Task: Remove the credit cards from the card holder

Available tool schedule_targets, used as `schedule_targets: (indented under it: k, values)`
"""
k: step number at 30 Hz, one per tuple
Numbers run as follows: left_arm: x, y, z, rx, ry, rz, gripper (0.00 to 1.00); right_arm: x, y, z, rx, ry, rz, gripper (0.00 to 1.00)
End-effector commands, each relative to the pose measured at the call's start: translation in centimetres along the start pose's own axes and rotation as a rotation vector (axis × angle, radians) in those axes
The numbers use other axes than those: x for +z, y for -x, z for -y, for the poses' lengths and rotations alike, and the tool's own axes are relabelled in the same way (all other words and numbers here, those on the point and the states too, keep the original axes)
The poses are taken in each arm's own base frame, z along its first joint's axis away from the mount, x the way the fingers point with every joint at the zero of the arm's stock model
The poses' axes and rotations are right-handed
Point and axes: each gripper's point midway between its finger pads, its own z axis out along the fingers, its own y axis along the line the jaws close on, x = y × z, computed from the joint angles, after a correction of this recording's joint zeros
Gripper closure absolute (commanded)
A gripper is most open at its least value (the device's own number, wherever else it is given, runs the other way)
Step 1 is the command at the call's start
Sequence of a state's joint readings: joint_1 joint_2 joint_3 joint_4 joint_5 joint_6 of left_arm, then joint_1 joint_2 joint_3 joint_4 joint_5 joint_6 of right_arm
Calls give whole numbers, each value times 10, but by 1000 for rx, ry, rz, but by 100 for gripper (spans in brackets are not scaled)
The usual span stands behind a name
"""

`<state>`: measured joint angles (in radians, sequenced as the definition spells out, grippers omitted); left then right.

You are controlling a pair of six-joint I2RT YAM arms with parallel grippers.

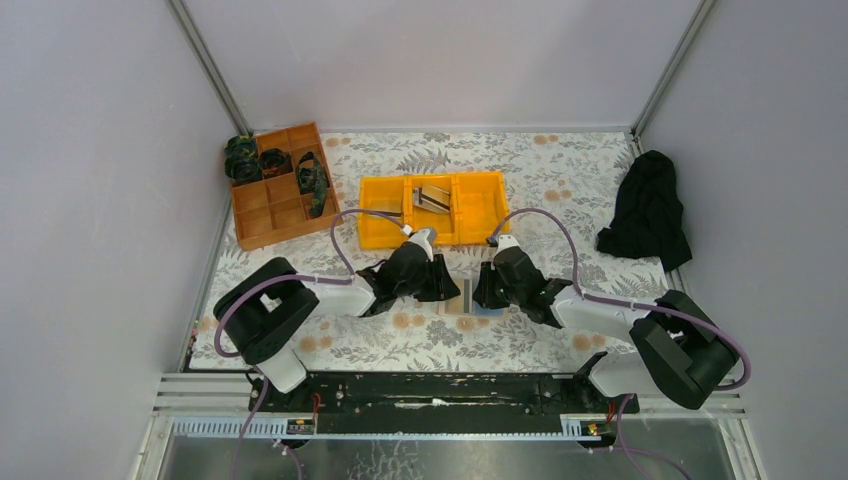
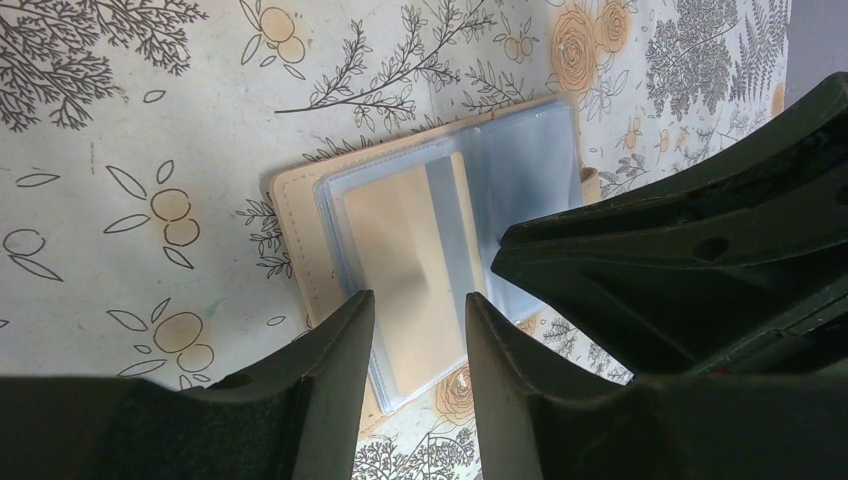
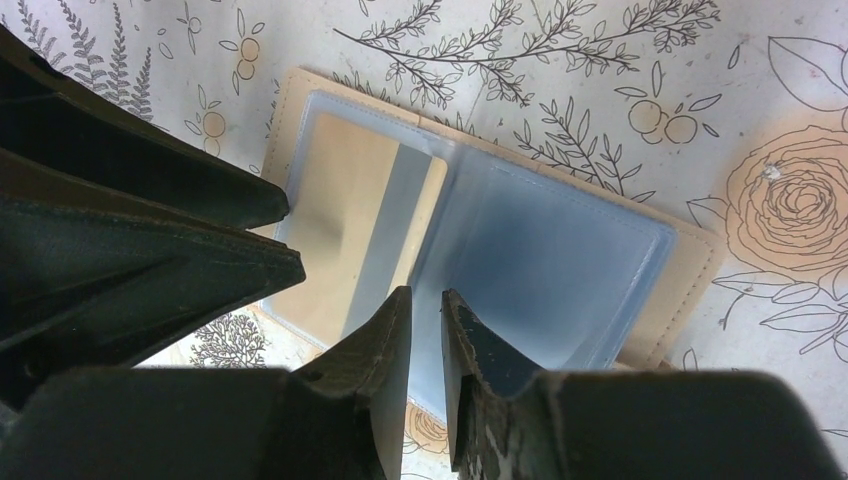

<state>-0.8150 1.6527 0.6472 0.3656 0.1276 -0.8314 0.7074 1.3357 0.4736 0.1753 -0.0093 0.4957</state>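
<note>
The card holder [image 1: 468, 298] lies open on the floral table between my two grippers, its tan cover [image 2: 295, 240] under pale blue sleeves [image 3: 560, 260]. A tan credit card with a grey stripe [image 2: 415, 250] [image 3: 360, 225] sits inside the left sleeve. My left gripper [image 2: 418, 297] [image 1: 447, 283] hangs over that card with its jaws apart and nothing between them. My right gripper [image 3: 427, 292] [image 1: 483, 288] points at the holder's middle fold, its jaws a narrow gap apart with only the blue sleeve showing through. The two grippers' fingers [image 2: 600, 250] nearly meet over the holder.
A yellow three-compartment bin [image 1: 385, 215] stands just behind the grippers, with silvery flat cards [image 1: 432, 197] in its middle compartment. An orange-brown divided tray [image 1: 255, 215] holding dark items is at the back left. A black cloth [image 1: 648, 210] lies at the right edge.
</note>
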Motion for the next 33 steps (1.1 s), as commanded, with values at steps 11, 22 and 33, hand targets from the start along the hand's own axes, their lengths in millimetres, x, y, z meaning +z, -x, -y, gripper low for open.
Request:
schedule_targets:
  k: [11, 22, 33]
  values:
    - [2, -9, 36, -73, -248, -60, 54, 4, 18, -7, 12, 8, 48, 76]
    - [-1, -2, 46, -95, -305, -48, 55, 5, 16, -4, 10, -3, 44, 76]
    - [-10, 13, 17, 7, -117, 33, 54, 6, 15, -4, 10, -1, 38, 76]
